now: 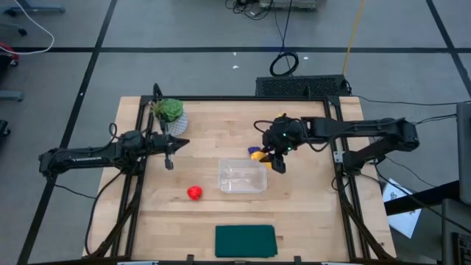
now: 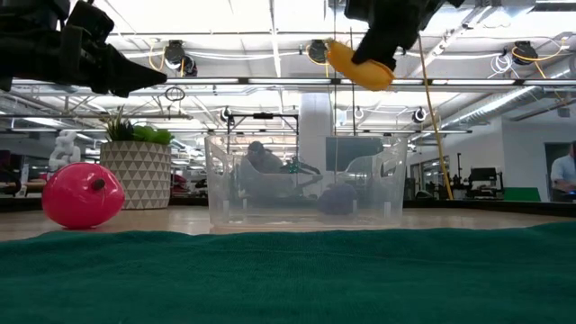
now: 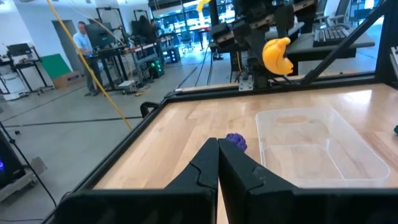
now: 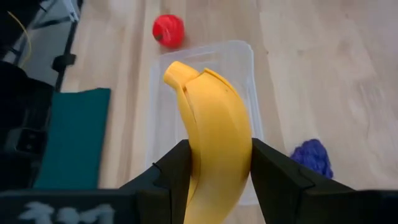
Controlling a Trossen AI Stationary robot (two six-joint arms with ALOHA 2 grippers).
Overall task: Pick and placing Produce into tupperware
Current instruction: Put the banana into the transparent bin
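Note:
My right gripper [image 4: 214, 177] is shut on the yellow banana [image 4: 214, 130] and holds it in the air over the far right corner of the clear tupperware [image 1: 243, 177]. In the low view the banana [image 2: 360, 65] hangs well above the tupperware [image 2: 304, 180]. The red fruit [image 1: 194, 193] sits on the table left of the tupperware. The purple piece [image 4: 311, 157] lies on the table beside its far right corner. My left gripper [image 3: 217, 168] is shut and holds nothing, level above the table's left side. My right gripper pinches the banana's two sides [image 4: 194, 163] between its two fingers. The fingers slant down from the table's right side and lie along the banana, whose free end [image 4: 175, 73] sticks out ahead of them. The banana is lifted clear of everything.
A potted green plant [image 1: 169, 112] stands at the far left of the table, close to my left arm. A dark green cloth [image 1: 245, 241] lies flat at the near edge. A black frame [image 1: 342, 147] borders the wooden table top.

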